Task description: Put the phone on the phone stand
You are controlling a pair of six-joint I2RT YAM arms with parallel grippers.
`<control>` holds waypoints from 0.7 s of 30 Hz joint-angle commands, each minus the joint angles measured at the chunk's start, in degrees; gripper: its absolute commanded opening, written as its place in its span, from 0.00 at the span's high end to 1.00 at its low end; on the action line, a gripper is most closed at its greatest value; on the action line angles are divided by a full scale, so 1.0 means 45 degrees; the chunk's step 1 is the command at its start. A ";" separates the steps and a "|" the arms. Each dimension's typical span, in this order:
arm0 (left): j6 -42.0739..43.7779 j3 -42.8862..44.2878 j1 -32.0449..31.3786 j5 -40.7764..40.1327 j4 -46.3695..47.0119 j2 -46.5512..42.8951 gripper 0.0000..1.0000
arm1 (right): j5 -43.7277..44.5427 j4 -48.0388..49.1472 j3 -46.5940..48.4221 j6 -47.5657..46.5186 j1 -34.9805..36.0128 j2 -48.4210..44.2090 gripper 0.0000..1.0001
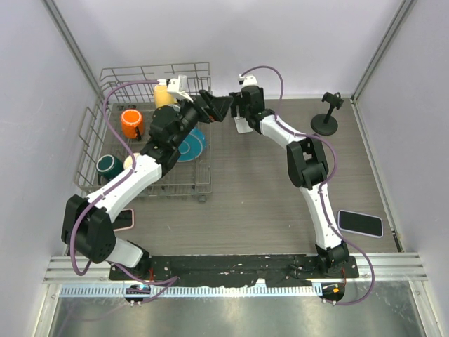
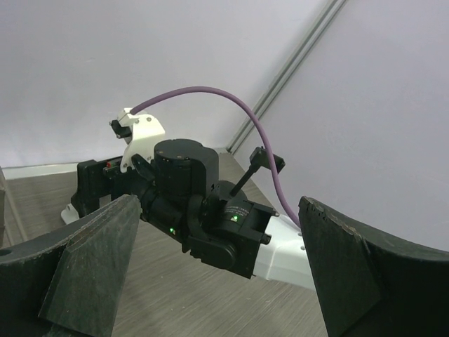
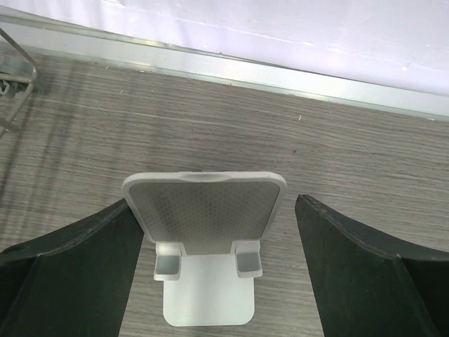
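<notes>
The white phone stand (image 3: 205, 232) stands upright on the wood-grain table near the back wall, and part of it shows in the top view (image 1: 243, 126). My right gripper (image 3: 217, 202) is open, one finger on each side of the stand and not touching it; in the top view it (image 1: 242, 109) hovers just above the stand. A black phone (image 1: 360, 222) lies flat at the near right. A pink-edged phone (image 1: 125, 220) lies at the near left, partly under my left arm. My left gripper (image 1: 223, 107) is open and empty, facing the right wrist (image 2: 210, 225).
A wire dish rack (image 1: 112, 77) at the back left holds an orange cup (image 1: 131, 123), a teal cup (image 1: 107, 165), a yellow bottle (image 1: 165, 95) and a blue plate (image 1: 194, 144). A black clamp stand (image 1: 325, 117) stands at the back right. The two wrists are very close together.
</notes>
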 commanded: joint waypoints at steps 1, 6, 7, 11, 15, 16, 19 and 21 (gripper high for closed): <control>0.0480 0.0022 0.0051 -0.0162 0.0178 -0.0427 0.00 | 0.0269 0.0532 0.0742 0.0171 0.0100 -0.0042 0.10; 0.0442 -0.0115 0.0051 -0.0084 0.0178 -0.0544 0.00 | -0.0024 0.0591 0.0761 0.0190 0.0100 -0.0003 0.19; 0.0441 -0.0134 0.0051 -0.0065 0.0139 -0.0564 0.00 | -0.0062 0.0610 0.0761 0.0210 0.0100 -0.0023 0.21; 0.0500 -0.0193 0.0051 -0.0084 0.0080 -0.0642 0.00 | -0.0005 0.0611 0.0781 0.0288 0.0119 0.0036 0.34; 0.0461 -0.0252 0.0051 -0.0065 0.0119 -0.0642 0.00 | 0.0931 0.0649 0.0800 0.0522 0.0119 -0.0023 0.65; 0.0442 -0.0271 0.0051 -0.0045 0.0119 -0.0623 0.00 | 0.1049 0.0708 0.0858 0.0503 0.0100 -0.0023 0.70; 0.0402 -0.0271 0.0051 -0.0026 0.0119 -0.0545 0.00 | 0.1750 0.0767 0.1189 0.0386 0.0081 0.0113 0.85; 0.0364 -0.0271 0.0051 0.0033 0.0081 -0.0506 0.00 | 0.1871 0.0728 0.1443 0.0308 -0.0017 0.0172 0.97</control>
